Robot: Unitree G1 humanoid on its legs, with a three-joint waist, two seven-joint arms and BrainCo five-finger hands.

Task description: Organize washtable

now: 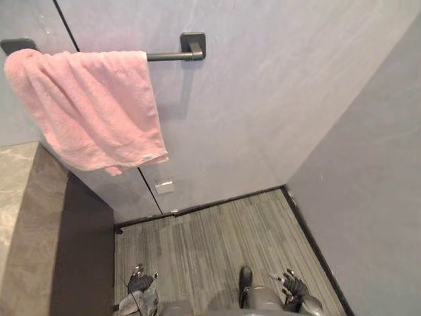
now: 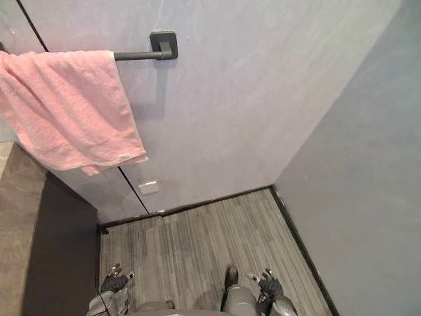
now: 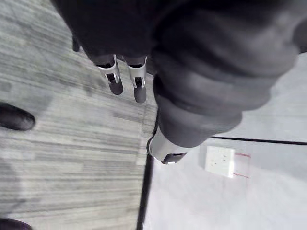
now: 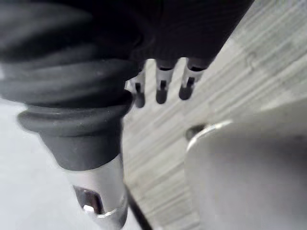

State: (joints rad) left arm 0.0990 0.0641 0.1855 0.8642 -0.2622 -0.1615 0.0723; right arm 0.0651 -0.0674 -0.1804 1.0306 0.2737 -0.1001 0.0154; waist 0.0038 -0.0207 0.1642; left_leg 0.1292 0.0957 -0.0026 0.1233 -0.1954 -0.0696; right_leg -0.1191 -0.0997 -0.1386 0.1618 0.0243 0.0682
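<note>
A pink towel (image 1: pixel 89 108) hangs over a dark wall rail (image 1: pixel 176 54) at the upper left, its lower edge drooping below the grey stone washtable top (image 1: pixel 16 217) at the left edge. My left hand (image 1: pixel 140 284) hangs low near the floor at the bottom left, fingers (image 3: pixel 115 79) straight and holding nothing. At the bottom right my right hand (image 1: pixel 293 287) hangs the same way, its fingers (image 4: pixel 160 86) relaxed and empty. Both hands are far below the towel.
The washtable's dark side panel (image 1: pixel 82 257) drops to a grey striped floor (image 1: pixel 217 240). Grey walls meet in a corner at the right (image 1: pixel 284 187). A small white socket plate (image 1: pixel 164 187) sits low on the back wall.
</note>
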